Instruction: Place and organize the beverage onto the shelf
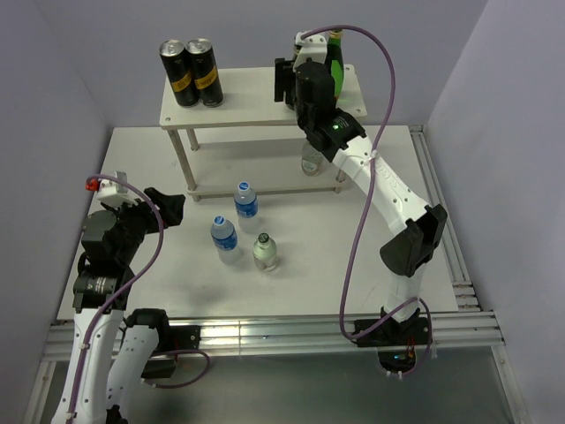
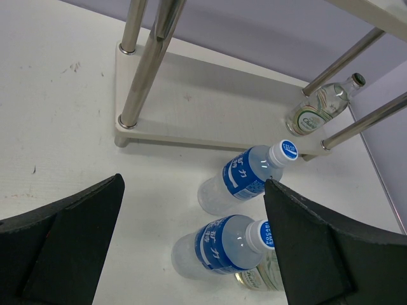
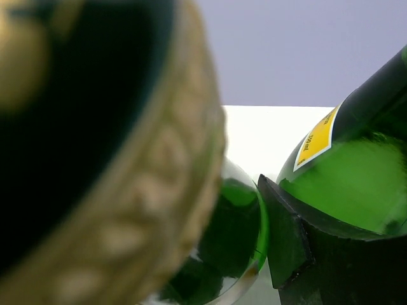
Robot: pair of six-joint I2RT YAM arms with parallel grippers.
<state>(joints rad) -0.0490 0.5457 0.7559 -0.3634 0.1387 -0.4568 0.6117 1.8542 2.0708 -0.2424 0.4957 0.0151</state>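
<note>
On the top board of the shelf (image 1: 256, 106), at its right end, our right pincer (image 1: 290, 84) is beside the green bottle (image 1: 335, 64) and we cannot tell if it grips, while our left pincer (image 2: 193, 184) hovers open over the desk (image 1: 177, 274), probably ready for the water bottles (image 2: 245, 175).

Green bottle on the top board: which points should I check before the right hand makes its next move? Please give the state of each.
1. Green bottle is over the top board: ok.
2. Bottle rests fully on the board: cannot tell.
3. Right hand grip on the bottle: cannot tell, the wrist view is blurred.
4. Black cans stand apart from the bottle: ok.
5. Left hand is open and off the shelf: ok.
6. Three loose bottles are shelved: not ok.
</note>
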